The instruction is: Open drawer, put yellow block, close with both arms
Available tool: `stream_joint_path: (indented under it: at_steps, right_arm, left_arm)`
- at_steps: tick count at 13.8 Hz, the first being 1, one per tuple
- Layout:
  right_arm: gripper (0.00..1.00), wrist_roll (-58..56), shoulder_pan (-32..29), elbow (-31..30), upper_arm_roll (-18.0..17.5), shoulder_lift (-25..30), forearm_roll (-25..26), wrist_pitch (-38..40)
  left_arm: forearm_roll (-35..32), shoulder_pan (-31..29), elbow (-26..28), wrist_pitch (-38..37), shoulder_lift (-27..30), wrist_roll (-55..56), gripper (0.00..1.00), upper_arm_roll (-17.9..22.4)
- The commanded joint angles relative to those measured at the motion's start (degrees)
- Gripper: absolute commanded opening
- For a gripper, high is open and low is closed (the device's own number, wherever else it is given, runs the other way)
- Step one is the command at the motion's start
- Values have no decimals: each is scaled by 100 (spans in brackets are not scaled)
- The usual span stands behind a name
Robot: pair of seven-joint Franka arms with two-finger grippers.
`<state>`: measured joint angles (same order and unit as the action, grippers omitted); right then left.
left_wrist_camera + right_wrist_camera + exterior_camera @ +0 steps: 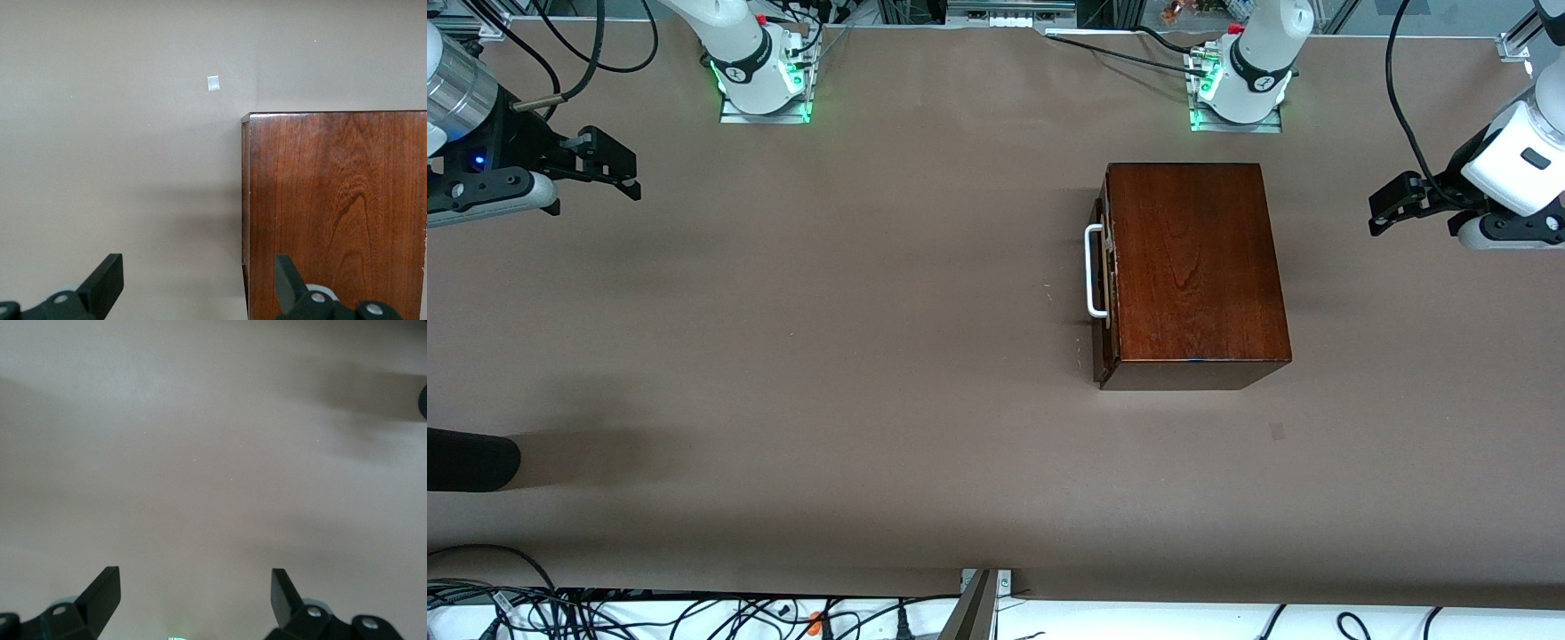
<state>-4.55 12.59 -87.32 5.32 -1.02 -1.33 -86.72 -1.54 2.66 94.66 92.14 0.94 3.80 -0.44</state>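
Observation:
The mahogany box (1196,267) stands on the table toward the left arm's end. Its drawer is shut, with the dark front (1105,347) and white loop handle (1092,271) facing the right arm's end. The yellow block is not in view. My left gripper (1385,209) is open and empty, hovering beside the box at the left arm's end of the table. In the left wrist view the open gripper (199,280) hangs over the box's edge (333,213). My right gripper (618,164) is open and empty over bare table at the right arm's end, as the right wrist view (195,593) shows.
A black rounded object (471,460) pokes in at the table's edge at the right arm's end, nearer the camera. A small pale square mark (1278,432) lies on the table nearer the camera than the box. Cables run along the front edge.

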Motion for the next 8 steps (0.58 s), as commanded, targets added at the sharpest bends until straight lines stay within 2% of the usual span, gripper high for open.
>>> stream_joint_path:
  at_steps: [1,8]
  right_arm:
    - [100,-64,7,136,13,-57,54,41]
    - [100,-72,7,127,13,-57,54,41]
  left_arm:
    - [101,24,176,85,169,59,100,17]
    - [118,6,123,58,126,59,100,8]
